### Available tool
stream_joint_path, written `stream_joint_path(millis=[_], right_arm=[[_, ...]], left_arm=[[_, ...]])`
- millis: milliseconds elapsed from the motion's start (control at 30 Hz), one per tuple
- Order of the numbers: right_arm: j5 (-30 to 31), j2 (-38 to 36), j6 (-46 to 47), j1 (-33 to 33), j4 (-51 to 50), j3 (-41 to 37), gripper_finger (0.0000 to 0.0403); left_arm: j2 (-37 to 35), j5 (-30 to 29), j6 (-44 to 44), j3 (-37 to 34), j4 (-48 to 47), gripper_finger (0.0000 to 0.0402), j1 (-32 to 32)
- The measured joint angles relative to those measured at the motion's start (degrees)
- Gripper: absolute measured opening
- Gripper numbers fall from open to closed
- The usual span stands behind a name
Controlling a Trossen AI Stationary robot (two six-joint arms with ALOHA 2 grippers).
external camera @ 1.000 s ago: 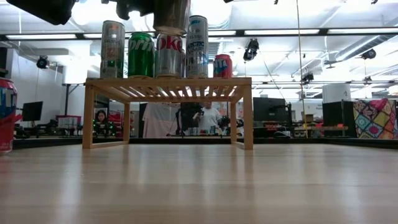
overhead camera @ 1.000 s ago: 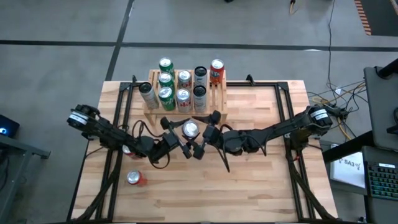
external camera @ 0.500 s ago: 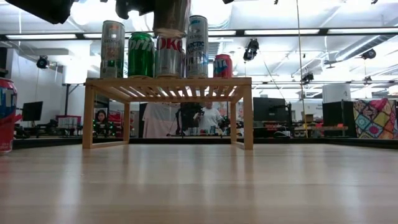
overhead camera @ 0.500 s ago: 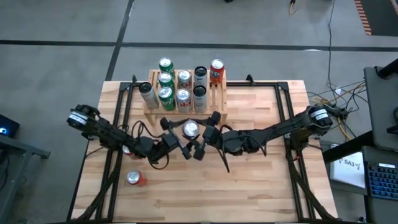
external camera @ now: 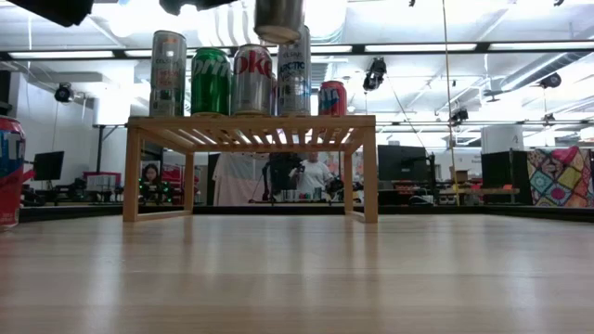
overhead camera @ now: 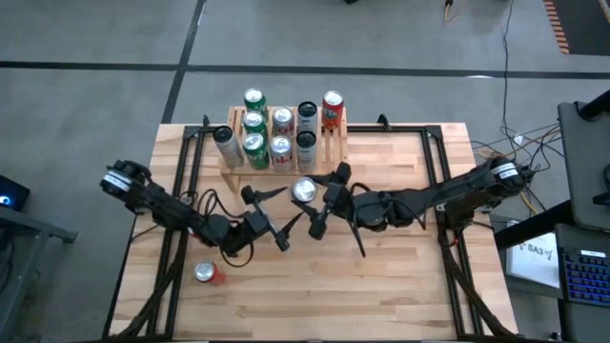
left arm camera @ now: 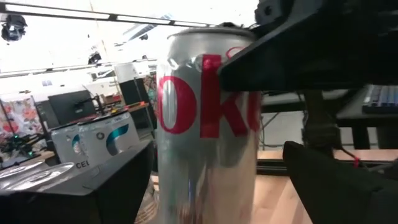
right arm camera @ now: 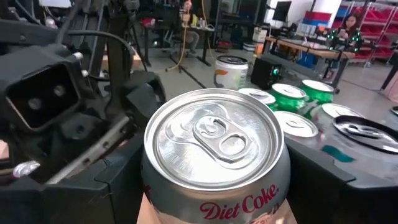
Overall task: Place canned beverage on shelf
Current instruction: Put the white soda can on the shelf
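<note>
light-wood plank tabletop (overhead camera: 381, 276), busy workshop behind

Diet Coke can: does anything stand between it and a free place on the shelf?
Partly. The Diet Coke can, held by the right gripper, hangs before the shelf's front row of cans. The bare slats at the front right corner have a jaw of the right gripper before them.

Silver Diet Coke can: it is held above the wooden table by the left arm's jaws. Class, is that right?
Not the left: the right gripper holds the silver Diet Coke can above the wooden table; the high view shows this.
</note>
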Motion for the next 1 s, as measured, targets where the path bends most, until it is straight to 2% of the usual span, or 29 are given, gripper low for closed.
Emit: stream_joint_path(millis=[167, 367, 467, 733, 800, 1000], right_arm=[[0.0, -2.8, 2.2, 0.0, -6.0, 0.0, 0.0284], [-0.2, -3.2, 4.5, 0.0, -12.1, 0.0, 0.0284], [-0.8, -2.2, 6.3, 0.0, -13.0, 0.0, 0.0284], [-6.6, 3.4, 7.4, -1.0, -9.7, 0.0, 0.0284], [-7.8, 5.5, 7.3, -1.6, -8.3, 0.0, 0.0284], [-15.2, 9.4, 9.0, -4.9, -6.8, 0.7, 0.0284]], left_arm=[[-3.7, 0.0, 0.1, 0.0, -6.7, 0.0326, -0.8], [-12.6, 1.1, -1.1, -0.1, -19.8, 0.0294, -1.5], [-18.1, 5.8, -3.5, -0.5, -28.3, 0.0277, -1.5], [-32.6, 24.1, -11.5, -0.4, -56.6, 0.0222, -1.3], [-35.1, 26.2, -13.2, -0.4, -62.1, 0.0206, -1.3], [-40.3, 26.7, -15.9, -0.5, -74.8, 0.015, -1.4]])
